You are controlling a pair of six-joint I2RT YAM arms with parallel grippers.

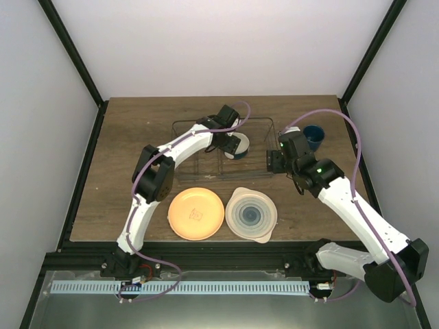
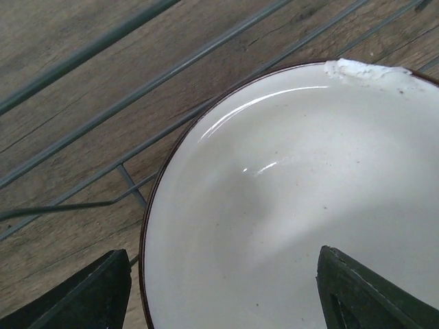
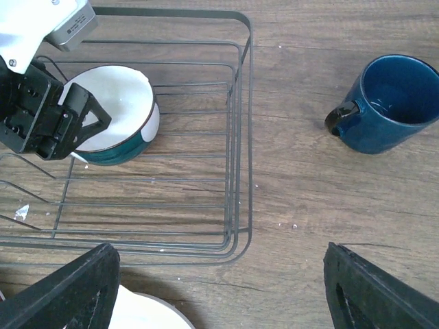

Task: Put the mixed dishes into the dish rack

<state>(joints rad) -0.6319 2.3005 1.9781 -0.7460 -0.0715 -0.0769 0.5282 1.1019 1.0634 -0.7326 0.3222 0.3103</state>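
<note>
The small bowl (image 1: 239, 146), white inside and dark teal outside (image 3: 118, 103), rests inside the dish rack (image 1: 184, 124) near its right half. My left gripper (image 1: 230, 142) hovers right over it, open. In the left wrist view the jaws (image 2: 221, 264) stand wide: one finger sits outside the bowl's rim (image 2: 274, 205), the other over its inside, and neither clamps it. My right gripper (image 3: 219, 257) is open and empty above the table just off the rack's right corner (image 3: 240, 137). The dark blue mug (image 3: 394, 103) stands upright to the right of the rack.
An orange plate (image 1: 197, 213) and a pale blue-ringed plate (image 1: 252, 214) lie flat on the wooden table in front of the rack. The pale plate's edge (image 3: 144, 312) shows by my right gripper's left finger. Dark frame rails border the table.
</note>
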